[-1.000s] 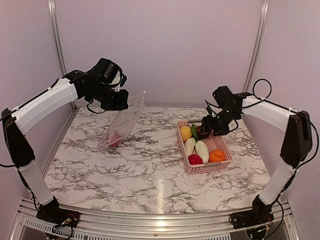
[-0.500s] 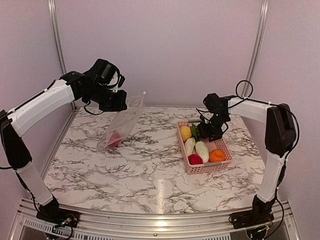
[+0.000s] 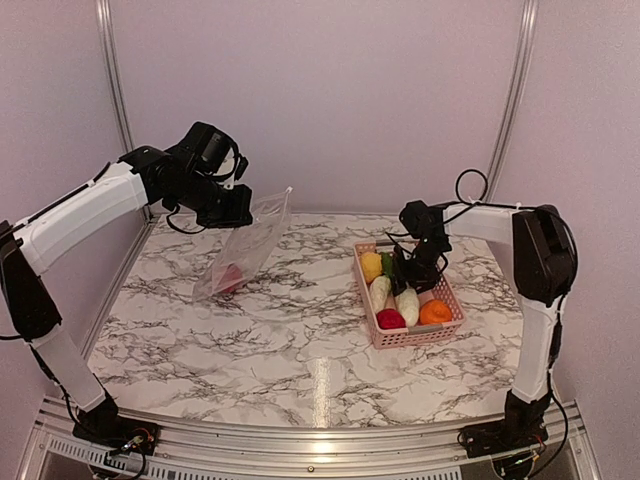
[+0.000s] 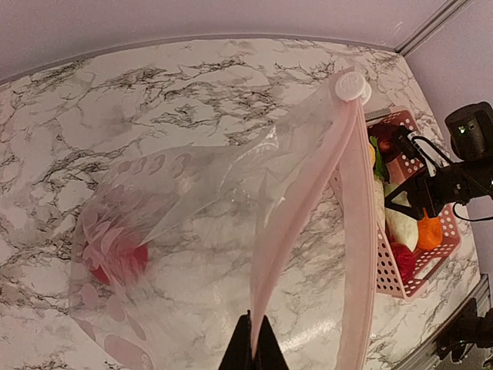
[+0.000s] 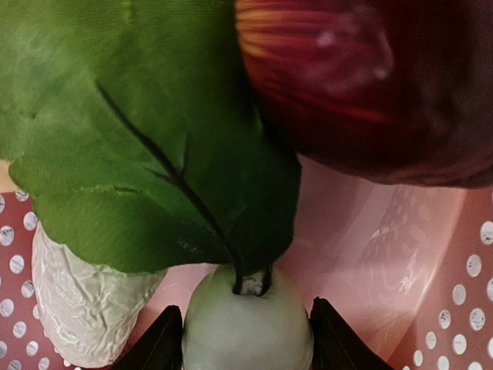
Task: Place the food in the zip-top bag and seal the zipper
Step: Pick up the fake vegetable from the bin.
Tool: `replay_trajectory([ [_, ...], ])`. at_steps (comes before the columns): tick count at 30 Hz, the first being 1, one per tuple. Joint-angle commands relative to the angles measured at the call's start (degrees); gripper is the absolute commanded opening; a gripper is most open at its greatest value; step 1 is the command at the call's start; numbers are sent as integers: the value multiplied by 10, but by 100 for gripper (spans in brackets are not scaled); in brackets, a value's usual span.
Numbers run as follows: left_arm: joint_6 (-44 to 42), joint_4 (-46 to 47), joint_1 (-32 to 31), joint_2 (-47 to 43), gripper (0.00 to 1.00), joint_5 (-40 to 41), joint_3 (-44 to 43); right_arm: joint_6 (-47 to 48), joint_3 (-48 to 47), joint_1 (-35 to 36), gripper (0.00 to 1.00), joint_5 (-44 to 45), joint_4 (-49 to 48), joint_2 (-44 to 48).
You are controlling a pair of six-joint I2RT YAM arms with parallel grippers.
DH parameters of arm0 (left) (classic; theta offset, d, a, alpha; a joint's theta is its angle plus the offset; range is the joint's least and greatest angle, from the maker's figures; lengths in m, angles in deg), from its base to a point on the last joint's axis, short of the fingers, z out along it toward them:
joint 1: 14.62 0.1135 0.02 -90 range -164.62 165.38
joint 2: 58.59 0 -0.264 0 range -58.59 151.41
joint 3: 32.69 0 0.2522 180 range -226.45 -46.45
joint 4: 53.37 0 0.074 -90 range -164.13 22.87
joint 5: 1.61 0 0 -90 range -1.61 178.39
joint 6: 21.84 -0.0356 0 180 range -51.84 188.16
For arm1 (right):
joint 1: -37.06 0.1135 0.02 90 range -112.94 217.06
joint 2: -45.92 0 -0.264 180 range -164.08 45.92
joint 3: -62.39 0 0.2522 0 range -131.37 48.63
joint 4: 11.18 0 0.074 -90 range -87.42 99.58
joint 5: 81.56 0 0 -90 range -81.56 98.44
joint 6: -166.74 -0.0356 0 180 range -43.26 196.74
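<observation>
Food (image 3: 392,318) sits mostly in the pink basket (image 3: 415,338) on the desk (image 3: 290,340), with one red piece (image 4: 115,262) down in the zip-top bag (image 4: 216,193). Right pincer (image 5: 246,339) straddles a white oblong piece (image 5: 246,327) just under its green leaf (image 5: 146,131); whether it bites yet, cannot tell. It looks light, hard and slick, so likely to squirt out. Best taken across the body, not by the floppy leaf. Left pincer (image 4: 252,343) is clamped on the zipper (image 4: 296,223), and the bag hangs limp, mouth agape.
</observation>
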Motion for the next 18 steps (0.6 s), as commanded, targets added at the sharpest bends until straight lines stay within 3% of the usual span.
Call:
replay_trajectory([
  [1, 5, -1, -1, -14, 0, -2, 2, 7, -27, -7, 48, -7, -5, -17],
  [6, 8, -1, -1, -2, 0, -19, -11, -1, -48, -7, 37, 6, 16, 32],
  [10, 11, 0, -1, 12, 0, -30, -22, -3, -74, -7, 36, -9, 21, 93],
  [18, 39, 24, -1, 42, 0, -57, -42, -23, -135, 11, 19, -87, -79, 184],
])
